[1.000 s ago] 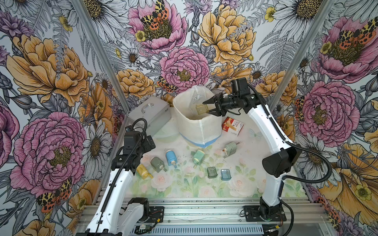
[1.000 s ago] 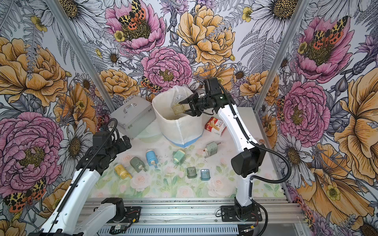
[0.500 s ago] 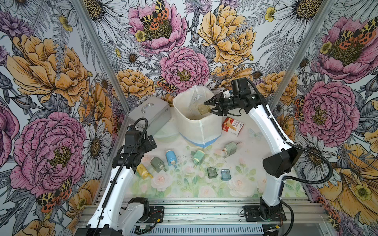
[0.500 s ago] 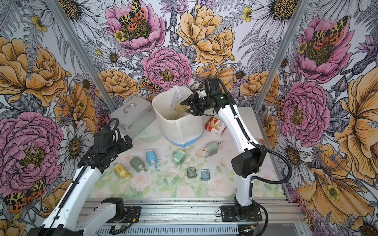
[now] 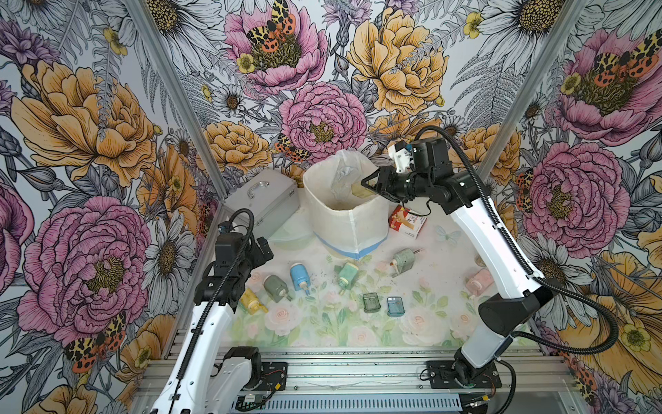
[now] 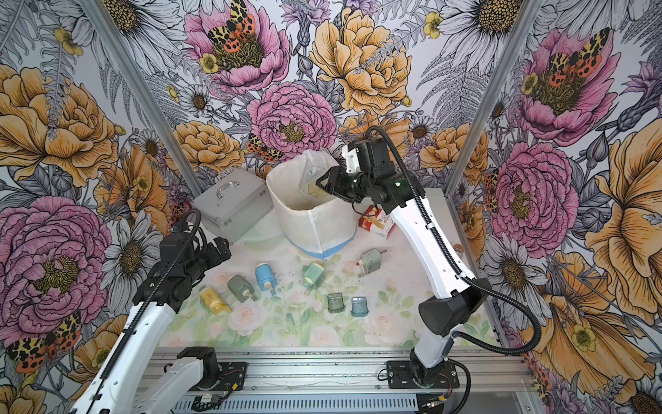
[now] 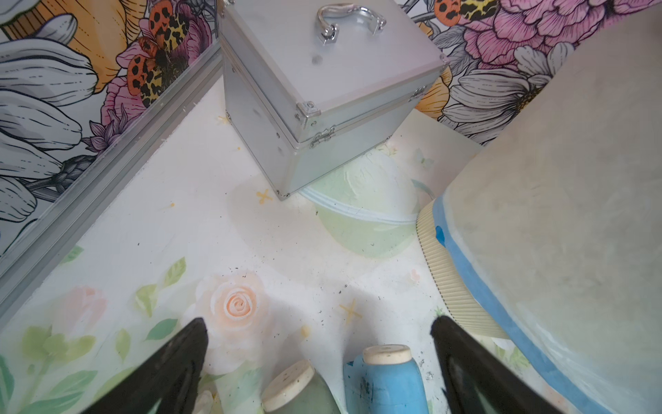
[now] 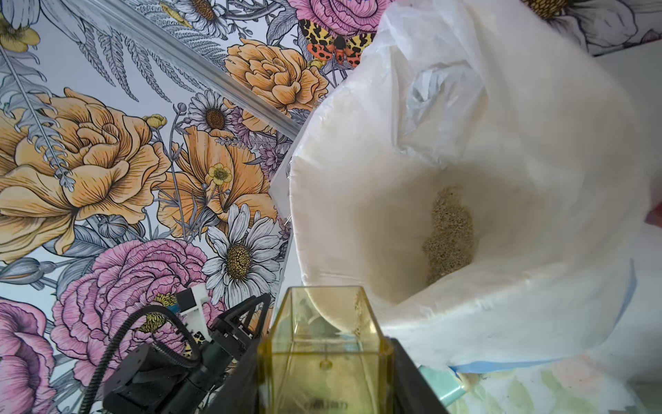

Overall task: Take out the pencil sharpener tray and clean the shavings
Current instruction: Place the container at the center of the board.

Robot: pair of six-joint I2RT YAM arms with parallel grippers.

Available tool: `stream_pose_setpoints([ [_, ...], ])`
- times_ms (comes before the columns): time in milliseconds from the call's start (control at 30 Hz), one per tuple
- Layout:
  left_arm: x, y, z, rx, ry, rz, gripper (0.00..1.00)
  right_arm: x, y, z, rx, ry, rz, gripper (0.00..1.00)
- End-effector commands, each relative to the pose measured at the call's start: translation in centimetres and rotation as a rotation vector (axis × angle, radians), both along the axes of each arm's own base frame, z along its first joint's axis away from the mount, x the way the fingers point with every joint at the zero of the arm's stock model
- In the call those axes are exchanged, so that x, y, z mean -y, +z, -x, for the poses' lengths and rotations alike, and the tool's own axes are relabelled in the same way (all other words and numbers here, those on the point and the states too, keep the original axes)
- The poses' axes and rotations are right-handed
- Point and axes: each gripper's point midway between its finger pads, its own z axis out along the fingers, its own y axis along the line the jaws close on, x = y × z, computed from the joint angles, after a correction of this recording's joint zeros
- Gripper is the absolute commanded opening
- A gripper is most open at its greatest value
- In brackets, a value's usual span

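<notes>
Right gripper [image 5: 370, 184]: my fingers pinch the yellow tray [image 8: 324, 322], mouth over the lined bin [image 5: 344, 222].
Shavings [image 8: 447, 233]: heaped in the bin; a streak possibly clings inside the tray.
Technique: tip steeper, shake gently, mouth inside the rim.
Left gripper [image 7: 318, 322]: fingers spread, empty.

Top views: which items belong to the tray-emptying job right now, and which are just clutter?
Job: yellow tray in the right gripper; lined bin; shavings inside it; yellow sharpener, matching colour.
Lying about: silver case; red box; blue sharpener; green tray; blue tray.
</notes>
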Motion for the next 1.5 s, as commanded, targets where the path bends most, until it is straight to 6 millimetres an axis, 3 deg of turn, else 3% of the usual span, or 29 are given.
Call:
stream_pose_setpoints([
  [0,-0.2,1.2,-0.5,0.063,0.014,0.016,0.99,0.5,0.8,-0.3,0.140,-0.018,0.050,0.16],
  [100,-0.2,1.1,-0.5,0.069,0.021,0.028,0.99,0.7,1.0,0.7,0.203,-0.010,0.063,0.16],
  [267,1.5,0.7,-1.2,0.062,-0.054,0.094,0.99,1.5,1.6,2.6,0.330,-0.006,0.083,0.16],
  [433,1.4,1.6,-0.7,0.084,-0.067,0.068,0.99,2.5,1.9,4.0,0.440,-0.012,0.085,0.16],
  [567,2.9,2.2,-0.2,0.110,-0.150,0.070,0.99,3.2,1.8,5.0,0.510,-0.026,0.090,0.16],
  [767,4.1,2.1,-0.2,0.115,-0.213,0.077,0.99,4.2,-0.6,7.1,0.554,-0.048,0.131,0.16],
  [1067,4.6,2.5,-0.5,0.127,-0.245,0.118,0.99,6.2,-7.0,9.5,0.530,-0.118,0.246,0.16],
  [1367,5.8,2.7,0.1,0.146,-0.270,0.085,0.99,8.5,-10.0,11.3,0.516,-0.195,0.275,0.15],
  [1467,6.1,2.5,0.0,0.157,-0.260,0.074,0.99,9.3,-12.0,11.4,0.492,-0.222,0.325,0.15],
])
